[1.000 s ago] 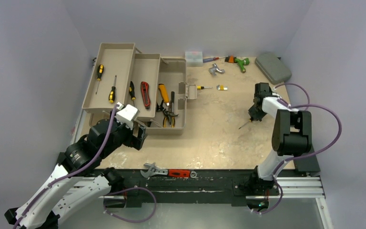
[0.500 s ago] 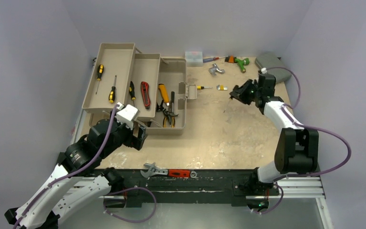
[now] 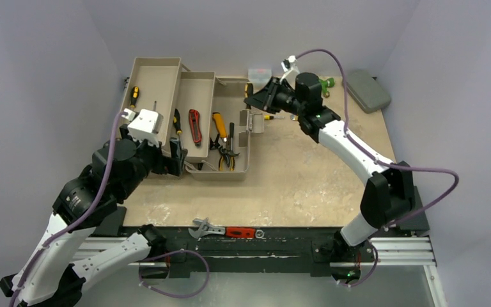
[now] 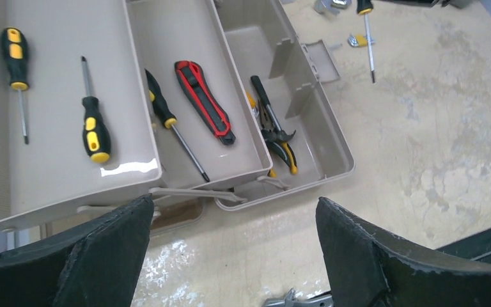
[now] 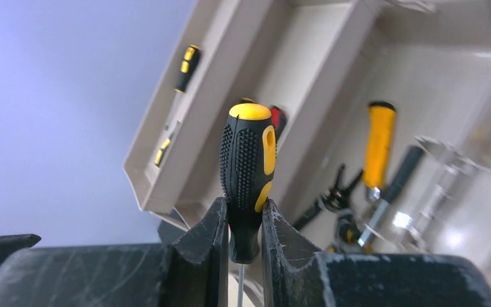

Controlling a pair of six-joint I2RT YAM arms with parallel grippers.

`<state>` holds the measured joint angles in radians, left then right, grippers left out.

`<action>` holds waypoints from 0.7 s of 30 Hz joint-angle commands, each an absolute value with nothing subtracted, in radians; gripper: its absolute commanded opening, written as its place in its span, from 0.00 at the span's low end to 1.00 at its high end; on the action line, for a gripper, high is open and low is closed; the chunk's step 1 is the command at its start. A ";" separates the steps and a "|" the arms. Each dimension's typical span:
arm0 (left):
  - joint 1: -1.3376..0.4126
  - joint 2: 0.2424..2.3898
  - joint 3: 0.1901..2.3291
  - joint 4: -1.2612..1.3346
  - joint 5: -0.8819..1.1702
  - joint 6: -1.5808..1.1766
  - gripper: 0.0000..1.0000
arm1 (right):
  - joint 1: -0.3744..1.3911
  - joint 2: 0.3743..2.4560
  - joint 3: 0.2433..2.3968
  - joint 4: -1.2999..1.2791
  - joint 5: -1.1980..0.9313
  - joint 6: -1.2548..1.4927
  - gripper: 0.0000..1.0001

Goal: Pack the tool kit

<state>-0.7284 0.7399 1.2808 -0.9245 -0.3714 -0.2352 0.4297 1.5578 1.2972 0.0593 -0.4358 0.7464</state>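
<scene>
One screwdriver, handle pointing ahead, sits clamped in the right fingers over the toolbox far end; left fingers gape empty.

Two fold-out trays hold three screwdrivers and one red utility knife.

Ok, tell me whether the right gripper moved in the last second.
Yes, the right gripper swung left, away from the flat grey-green case, to the large beige plastic toolbox.
</scene>
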 commanded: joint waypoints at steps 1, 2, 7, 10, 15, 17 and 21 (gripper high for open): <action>-0.698 0.790 1.392 -0.968 -0.424 -0.258 0.94 | 0.503 1.679 1.453 0.173 -0.413 0.795 0.00; -0.693 0.799 1.415 -0.972 -0.434 -0.254 0.94 | 0.519 1.713 1.508 0.180 -0.411 0.797 0.00; -0.680 0.824 1.502 -0.983 -0.514 -0.224 0.97 | 0.582 1.885 1.700 0.207 -0.392 0.816 0.00; -0.675 0.830 1.532 -0.986 -0.555 -0.203 0.98 | 0.600 1.978 1.796 0.242 -0.377 0.842 0.00; -0.669 0.838 1.547 -0.986 -0.625 -0.173 0.98 | 0.622 2.144 1.971 0.275 -0.346 0.882 0.00; -0.668 0.836 1.548 -0.987 -0.633 -0.167 0.98 | 0.623 2.215 2.061 0.264 -0.336 0.884 0.00; -0.667 0.829 1.549 -0.999 -0.652 -0.161 0.98 | 0.624 2.298 2.185 0.211 -0.325 0.882 0.00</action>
